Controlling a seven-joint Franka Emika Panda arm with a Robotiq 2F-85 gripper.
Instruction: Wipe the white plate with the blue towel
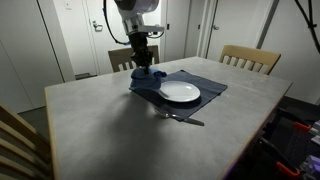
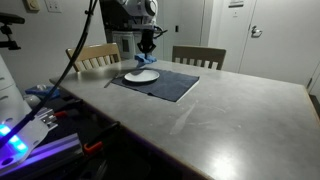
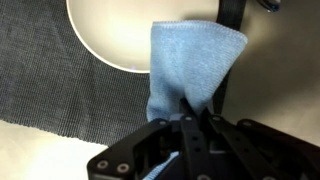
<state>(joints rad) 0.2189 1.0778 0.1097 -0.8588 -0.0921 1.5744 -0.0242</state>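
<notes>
white plate (image 1: 180, 92) sits on a dark placemat (image 1: 215, 85) on the grey table (image 1: 100, 135), its face showing plain white in both exterior views. the blue towel (image 3: 190, 60) hangs from the gripper (image 3: 193, 120) — jaws clamped on the cloth's gathered end — just beside the plate's rim. in the wrist view the towel's free end overlaps that rim; whether it touches the plate cannot be told. a slim metal utensil (image 1: 185, 118) lies near the plate, at the placemat's edge on the camera's side in an exterior view. wooden chairs (image 1: 250, 58) stand beyond the plate — at the table's far side.
</notes>
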